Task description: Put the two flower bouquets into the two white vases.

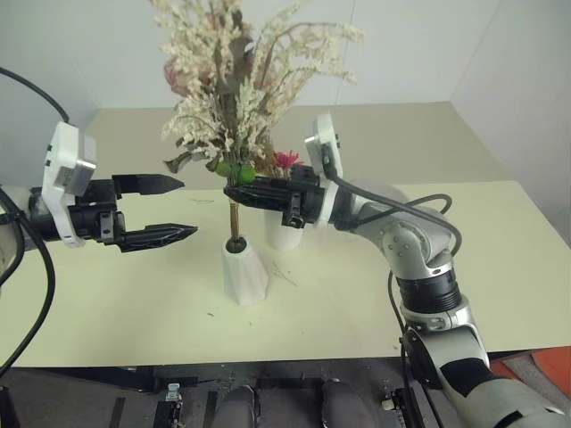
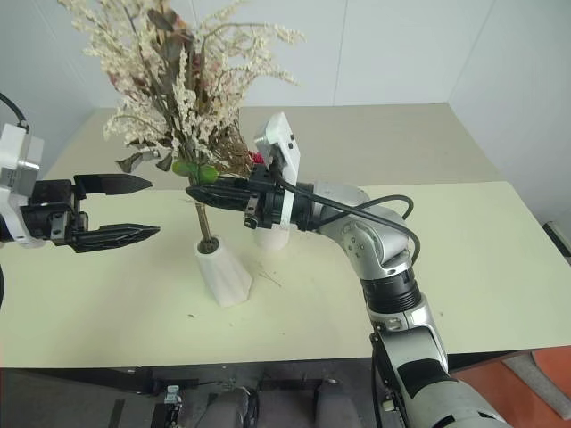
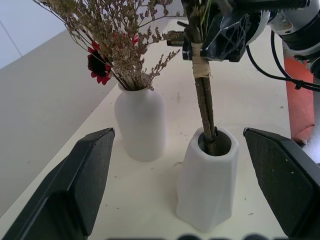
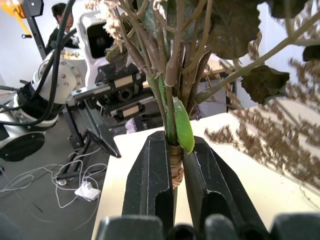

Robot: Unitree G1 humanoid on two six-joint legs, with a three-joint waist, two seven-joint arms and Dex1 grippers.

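Here, pale worktop with wide bare room to the right, near edge running just short of the tapered vase. Rounded vase just behind it, already holding the beige bouquet with red blooms. Right pincer level above the tapered vase, clamped on the tied stems of the cream-white bouquet, stem ends down inside the vase mouth. Left pincer apart, empty, just left of the stems.
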